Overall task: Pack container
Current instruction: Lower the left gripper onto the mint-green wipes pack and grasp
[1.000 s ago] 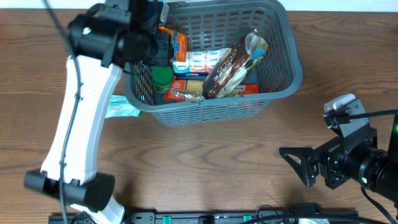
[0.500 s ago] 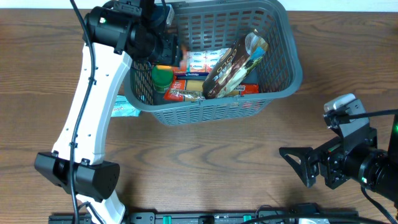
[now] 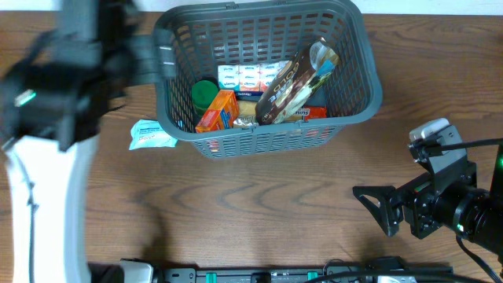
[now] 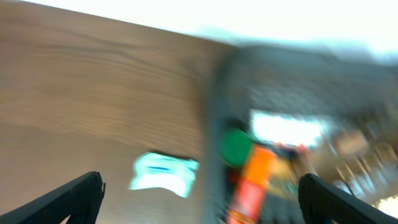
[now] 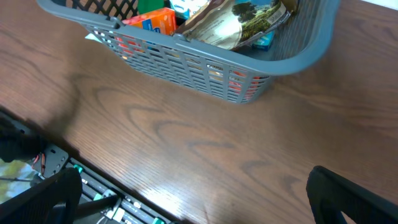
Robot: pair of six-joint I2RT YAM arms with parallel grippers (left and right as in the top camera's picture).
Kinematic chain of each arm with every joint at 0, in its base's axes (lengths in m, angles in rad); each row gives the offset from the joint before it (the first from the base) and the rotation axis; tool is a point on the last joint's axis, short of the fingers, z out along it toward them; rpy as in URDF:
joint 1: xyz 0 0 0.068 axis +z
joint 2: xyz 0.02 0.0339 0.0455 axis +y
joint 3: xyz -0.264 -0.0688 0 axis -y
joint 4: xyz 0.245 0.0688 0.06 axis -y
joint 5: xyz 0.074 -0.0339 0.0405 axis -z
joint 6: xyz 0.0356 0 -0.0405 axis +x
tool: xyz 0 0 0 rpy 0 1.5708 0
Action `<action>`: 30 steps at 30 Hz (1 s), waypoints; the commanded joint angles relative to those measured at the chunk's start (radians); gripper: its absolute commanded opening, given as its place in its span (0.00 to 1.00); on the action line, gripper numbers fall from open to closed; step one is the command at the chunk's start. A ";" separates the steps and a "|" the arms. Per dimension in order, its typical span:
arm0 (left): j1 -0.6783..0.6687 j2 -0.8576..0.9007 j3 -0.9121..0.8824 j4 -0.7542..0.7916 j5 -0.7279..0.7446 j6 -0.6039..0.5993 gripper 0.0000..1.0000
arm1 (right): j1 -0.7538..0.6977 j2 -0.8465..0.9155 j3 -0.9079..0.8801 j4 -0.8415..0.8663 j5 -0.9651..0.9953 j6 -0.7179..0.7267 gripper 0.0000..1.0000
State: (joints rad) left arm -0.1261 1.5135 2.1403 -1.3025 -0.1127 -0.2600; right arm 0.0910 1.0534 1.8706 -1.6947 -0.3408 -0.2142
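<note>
we see the container (image 3: 363, 93) at the far side of the table (image 3: 236, 224), mouth up, long axis running left to right. our left gripper (image 4: 199, 182) and right gripper (image 5: 194, 177) both gape, holding nothing.

The container (image 3: 267, 140) is matt grey moulded plastic with slatted lattice walls. The table (image 3: 236, 212) has a brown wood-grain surface, smooth with a faint sheen. The snack bag (image 3: 295, 79) is glossy, crinkled film; the orange box (image 3: 218, 110) looks like printed card.
</note>
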 commanded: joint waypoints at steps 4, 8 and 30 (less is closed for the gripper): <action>0.274 0.018 -0.023 -0.055 -0.084 -0.089 0.98 | 0.008 0.000 0.003 -0.003 -0.003 0.011 0.99; 0.373 0.054 -0.108 -0.024 0.095 -0.024 0.98 | 0.008 0.000 0.003 -0.003 -0.003 0.012 0.99; 0.286 0.350 -0.620 0.257 0.217 -0.618 0.99 | 0.009 0.000 0.003 -0.003 -0.003 0.011 0.99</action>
State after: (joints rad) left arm 0.1699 1.8229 1.5219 -1.0481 0.0948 -0.8021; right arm 0.0910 1.0534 1.8706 -1.6951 -0.3408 -0.2142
